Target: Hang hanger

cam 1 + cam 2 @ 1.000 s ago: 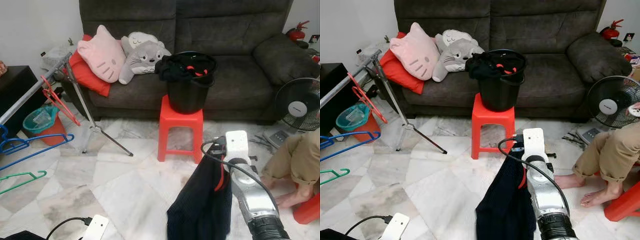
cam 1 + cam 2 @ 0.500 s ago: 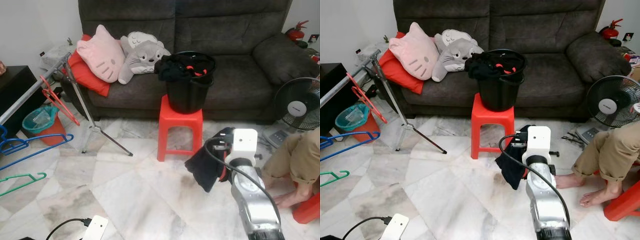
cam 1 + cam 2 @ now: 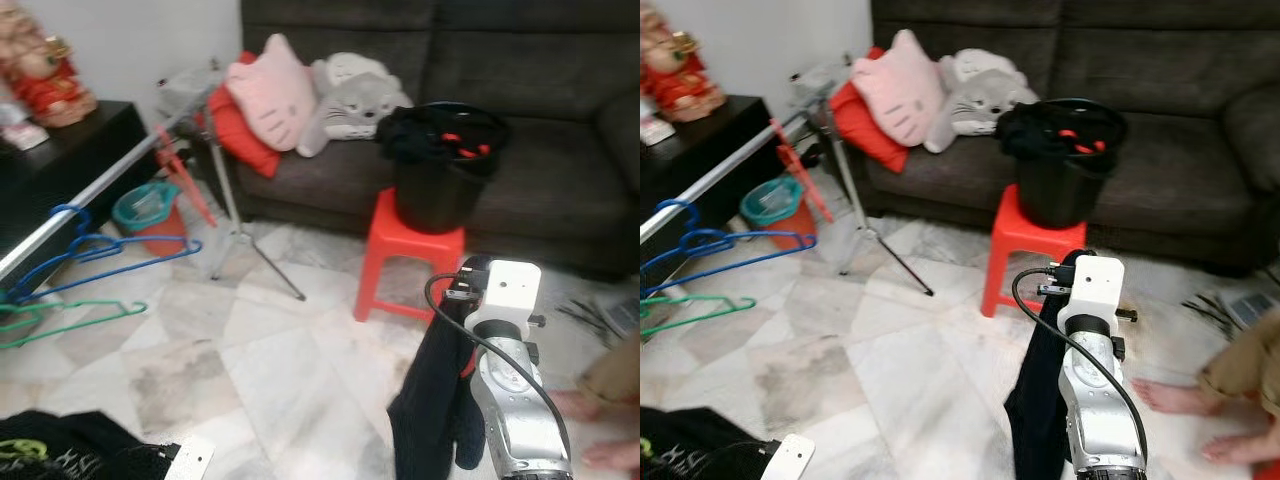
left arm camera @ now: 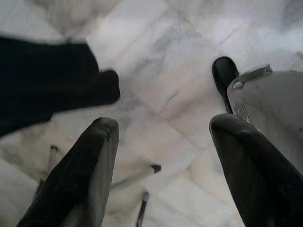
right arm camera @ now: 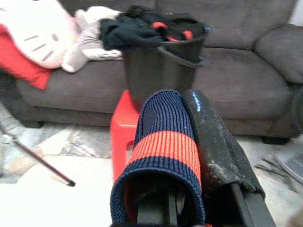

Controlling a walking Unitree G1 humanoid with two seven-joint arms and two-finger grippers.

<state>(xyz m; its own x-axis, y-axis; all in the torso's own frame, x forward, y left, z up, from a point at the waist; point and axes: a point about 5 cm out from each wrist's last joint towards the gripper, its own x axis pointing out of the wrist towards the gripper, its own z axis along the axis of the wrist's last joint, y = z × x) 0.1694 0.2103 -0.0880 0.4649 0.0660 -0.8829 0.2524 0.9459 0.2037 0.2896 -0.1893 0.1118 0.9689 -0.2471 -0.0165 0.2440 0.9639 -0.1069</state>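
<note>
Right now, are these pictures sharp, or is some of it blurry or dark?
Both eye views are softly blurred throughout, the blue hanger and sofa smeared. The left wrist view is blurred too, with its black fingers out of focus. The right wrist view is the clearest: the striped garment shows its knit, the floor glaring white.

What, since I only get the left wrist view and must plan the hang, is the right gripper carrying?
Observer: The right gripper is shut on a dark knit garment with a red stripe, which hangs down beside the arm.
Operator: Where is the rail?
Observer: The silver rail slants along the robot's left, in front of a black cabinet.
Operator: Anything on it?
Observer: Blue hangers hang from it, with a green hanger just below them and a red hanger farther along.
</note>
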